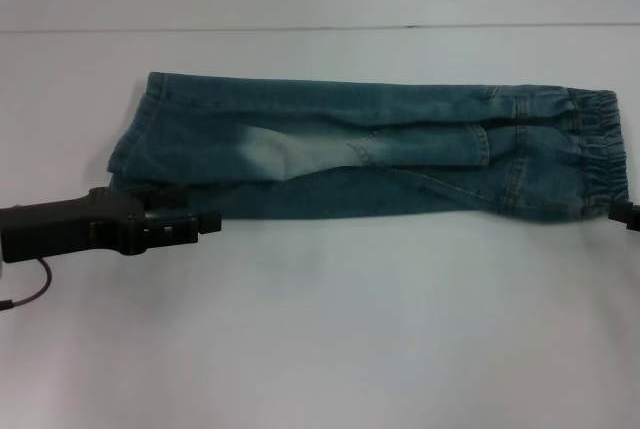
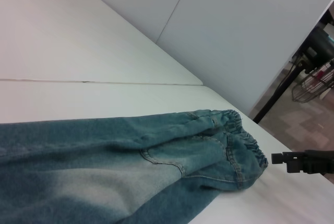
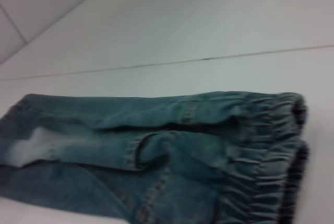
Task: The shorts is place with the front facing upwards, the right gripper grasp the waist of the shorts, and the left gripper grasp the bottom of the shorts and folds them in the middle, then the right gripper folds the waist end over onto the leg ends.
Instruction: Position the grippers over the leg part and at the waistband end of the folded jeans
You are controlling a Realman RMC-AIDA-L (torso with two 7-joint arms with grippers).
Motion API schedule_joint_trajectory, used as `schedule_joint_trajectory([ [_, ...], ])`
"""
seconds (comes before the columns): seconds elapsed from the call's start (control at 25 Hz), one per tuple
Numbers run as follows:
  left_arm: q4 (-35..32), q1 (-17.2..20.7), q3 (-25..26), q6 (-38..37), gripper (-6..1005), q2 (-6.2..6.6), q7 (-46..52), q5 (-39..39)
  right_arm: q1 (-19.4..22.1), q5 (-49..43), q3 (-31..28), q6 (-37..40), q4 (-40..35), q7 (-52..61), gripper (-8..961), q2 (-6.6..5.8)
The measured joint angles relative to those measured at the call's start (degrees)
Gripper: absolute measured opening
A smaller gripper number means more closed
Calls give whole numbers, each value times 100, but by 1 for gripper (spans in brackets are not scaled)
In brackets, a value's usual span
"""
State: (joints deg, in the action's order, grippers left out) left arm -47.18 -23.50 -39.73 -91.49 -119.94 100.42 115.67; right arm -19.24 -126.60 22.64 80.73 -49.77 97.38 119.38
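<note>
Two hands in view, the left raised, the right low, at the near edge of the shorts (image 1: pixel 370 154), which lie flat on the white desk (image 1: pixel 320 329), already folded lengthwise into one long strip running left to right. My left hand (image 1: pixel 200 220) sits at the leg ends (image 1: pixel 135 144), at the near-left corner of the strip, fingertips above the denim edge; the fingers are parted, not pinching cloth. My right hand (image 1: pixel 626 215) is barely in the head view, only a black tip at the far right, just beside the near corner of the waist (image 1: pixel 600 154); from the left wrist view it (image 2: pixel 289 161) stands apart from the ruffled band (image 2: pixel 245 140), not on it. This hand is open too. Waist end points to my right, hems to my left. Pale faded patch (image 1: pixel 275 154) on top, left of middle. Right wrist view shows the gathered elastic (image 3: pixel 271 156) close up, stacked in two layers.
</note>
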Motion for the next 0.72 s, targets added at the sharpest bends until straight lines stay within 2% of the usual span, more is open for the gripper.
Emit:
schedule_joint_trajectory([
  [0.2,4,-47,-5,3,828,3,39,8,-67,-77,31,-341,203,-60,935,-10],
  [0.72,8,-50,-88,-17,828,-17,36,9,-520,-183,201,-622,706,-324,926,-81],
])
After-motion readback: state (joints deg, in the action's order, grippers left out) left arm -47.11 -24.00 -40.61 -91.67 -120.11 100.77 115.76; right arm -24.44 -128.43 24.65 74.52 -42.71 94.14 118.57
